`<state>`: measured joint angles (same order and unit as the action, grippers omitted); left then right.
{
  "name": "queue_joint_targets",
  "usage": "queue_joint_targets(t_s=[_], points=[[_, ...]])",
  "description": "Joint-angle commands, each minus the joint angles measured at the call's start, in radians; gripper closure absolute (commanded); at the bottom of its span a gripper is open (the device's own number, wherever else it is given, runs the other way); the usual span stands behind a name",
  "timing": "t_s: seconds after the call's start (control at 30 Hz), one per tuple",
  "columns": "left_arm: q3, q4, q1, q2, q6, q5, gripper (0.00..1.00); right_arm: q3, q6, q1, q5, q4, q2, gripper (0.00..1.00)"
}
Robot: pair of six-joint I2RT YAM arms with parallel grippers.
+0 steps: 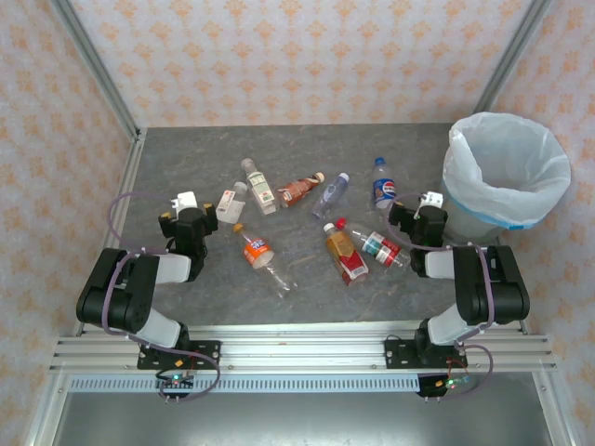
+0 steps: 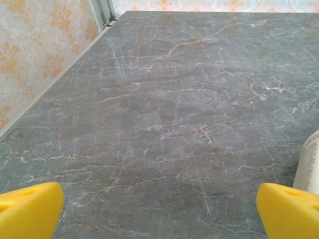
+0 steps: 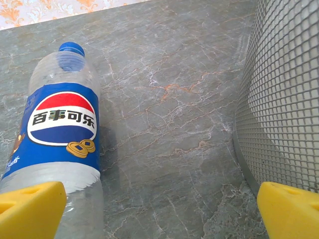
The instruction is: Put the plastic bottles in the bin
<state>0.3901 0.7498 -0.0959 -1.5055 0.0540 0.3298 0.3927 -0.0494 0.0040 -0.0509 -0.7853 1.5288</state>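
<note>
You were at the very start of the job: none of the plastic bottles (image 1: 346,253) had been lifted, and all of them lay on their sides across the middle of the worktop (image 1: 307,288). The bin (image 1: 483,200) stood at the far right corner with nothing visible inside its liner. Your left end effector (image 1: 189,206) hung low over bare stone, its jaws spread wide and holding nothing, just left of the white-labelled bottle (image 1: 230,202). Your right end effector (image 1: 423,206) was equally wide and empty. In its wrist view (image 3: 159,209) it sat between the blue-labelled bottle (image 3: 62,129) on its left and the bin's mesh wall (image 3: 284,99) on its right. That bottle looked like the natural first pick, being near the bin. The next move probably called for swinging the right end effector left to straddle the bottle's body. You would then close on it gently, since thin plastic may buckle or roll away.
</note>
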Motion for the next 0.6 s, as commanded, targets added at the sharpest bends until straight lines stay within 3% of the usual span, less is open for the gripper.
queue_joint_targets(t_s=[0.0, 0.57], points=[[0.014, 0.031, 0.009, 0.014, -0.009, 0.022, 0.00, 0.014, 0.011, -0.001, 0.039, -0.019, -0.004, 0.01], [0.013, 0.031, 0.009, 0.014, -0.008, 0.023, 0.00, 0.018, 0.009, 0.000, 0.037, -0.013, -0.002, 0.01]])
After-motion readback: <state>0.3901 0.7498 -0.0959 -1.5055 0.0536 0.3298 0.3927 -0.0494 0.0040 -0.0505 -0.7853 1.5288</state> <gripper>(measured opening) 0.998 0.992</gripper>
